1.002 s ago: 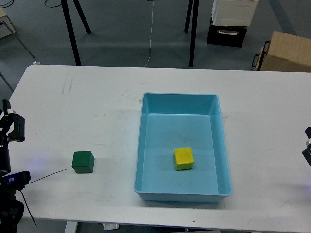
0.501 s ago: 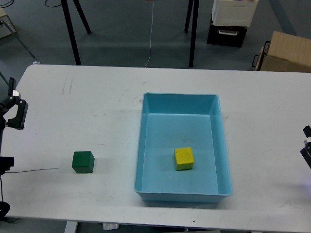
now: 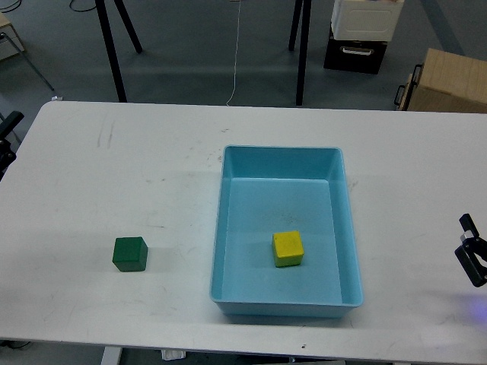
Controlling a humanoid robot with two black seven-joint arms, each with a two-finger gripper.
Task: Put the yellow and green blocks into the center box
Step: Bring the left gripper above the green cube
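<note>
We look down on a white table (image 3: 152,160). A light blue box (image 3: 349,228) sits on the table, slightly right of centre, with its long side running away from us. The box is open at the top and has raised walls on all four sides.

The yellow block (image 3: 288,248) lies inside the box, on the box floor, in the near half. It rests flat and stands apart from all four walls.

The green block (image 3: 129,254) lies on the table, outside the box, to the left of it and well apart from its left wall. It rests flat on the table surface. Nothing touches it.

Our left gripper (image 3: 6,141) shows only as a small dark part at the left edge of the view, over the left end of the table and well apart from the green block. We cannot tell whether its fingers are wide or narrow.

Our right gripper (image 3: 472,258) shows only as a small dark part at the right edge of the view, near the right end of the table and apart from the box. We cannot tell its finger spacing either. It holds nothing that we can see.
</note>
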